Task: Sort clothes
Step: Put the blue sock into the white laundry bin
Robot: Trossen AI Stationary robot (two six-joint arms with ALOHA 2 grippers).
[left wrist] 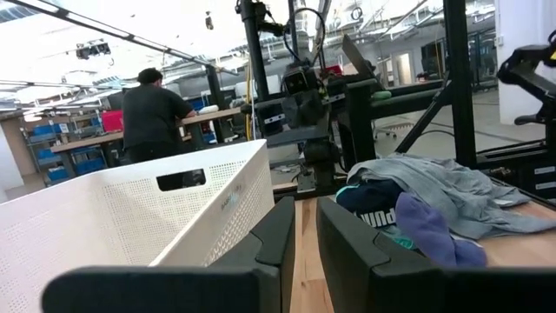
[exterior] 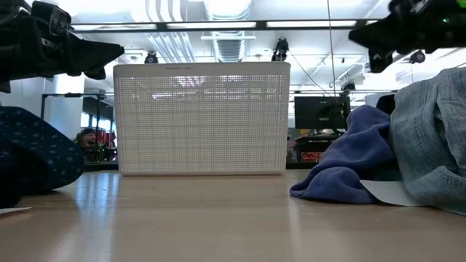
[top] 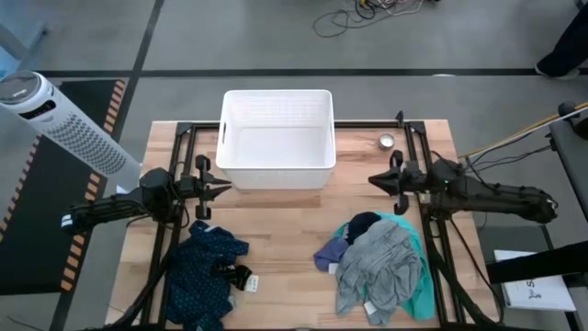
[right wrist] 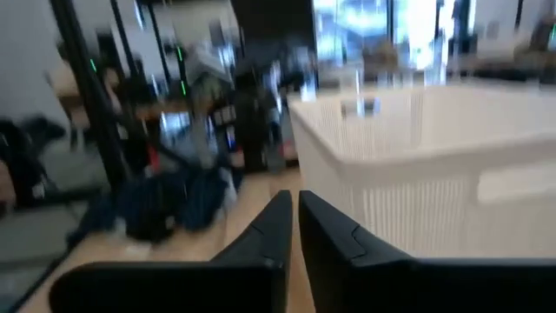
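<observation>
Left gripper (top: pixel 223 188) and right gripper (top: pixel 375 180), both nearly closed and empty, flank the basket (top: pixel 276 175); navy garment (top: pixel 207 271) lies front-left, grey garment (top: pixel 381 267) front-right

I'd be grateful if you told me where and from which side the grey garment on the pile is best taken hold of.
Probably at the raised folds in the middle of the grey garment, coming straight down from above. It lies crumpled on top of the teal piece and the blue-purple piece, so a top pinch should lift it alone. The right claw, hovering empty nearby, is closest.
</observation>
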